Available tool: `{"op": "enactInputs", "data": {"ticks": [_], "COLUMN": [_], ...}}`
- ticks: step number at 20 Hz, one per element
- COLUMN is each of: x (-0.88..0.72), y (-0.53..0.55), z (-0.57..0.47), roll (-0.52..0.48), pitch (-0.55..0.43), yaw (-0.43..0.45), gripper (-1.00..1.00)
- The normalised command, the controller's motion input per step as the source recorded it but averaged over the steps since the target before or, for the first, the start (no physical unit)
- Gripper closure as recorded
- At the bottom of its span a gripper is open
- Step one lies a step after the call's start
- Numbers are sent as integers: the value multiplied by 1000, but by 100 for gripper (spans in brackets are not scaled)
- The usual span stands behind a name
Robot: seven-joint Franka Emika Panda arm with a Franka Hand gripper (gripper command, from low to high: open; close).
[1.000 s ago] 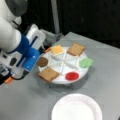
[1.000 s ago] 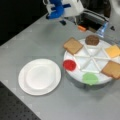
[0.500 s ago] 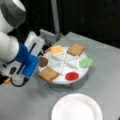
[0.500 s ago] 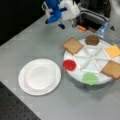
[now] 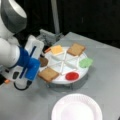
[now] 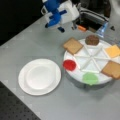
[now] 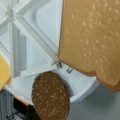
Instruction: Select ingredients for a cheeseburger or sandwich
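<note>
Front views: my gripper (image 5: 37, 62) (image 6: 65, 26) hangs by the divided tray's (image 5: 62, 65) (image 6: 93, 58) edge, near the patty (image 5: 43, 61) (image 6: 92, 39) and a toast square (image 5: 48, 74) (image 6: 73, 45). It is spread wide open. Plate (image 5: 77, 108) (image 6: 40, 76) bare.
Wrist view: toast (image 7: 92, 40) and patty (image 7: 50, 96) below me, in the tray's edge compartments.

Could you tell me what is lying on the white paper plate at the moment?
Nothing: the paper plate is bare in both front views. All the ingredients sit on the divided tray, including both toast squares and the patty. The gripper hovers beside the tray.
</note>
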Motion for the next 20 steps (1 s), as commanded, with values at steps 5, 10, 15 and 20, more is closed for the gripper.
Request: {"op": "enactInputs", "data": {"ticks": [5, 10, 15, 20], "x": [374, 347, 316, 283], "y": [-368, -360, -323, -314], "z": [-42, -38, -97, -93], "roll": [381, 374, 377, 394], "pitch": [94, 98, 81, 80], "yaw": [214, 196, 178, 154], "gripper": [-100, -100, -100, -100]}}
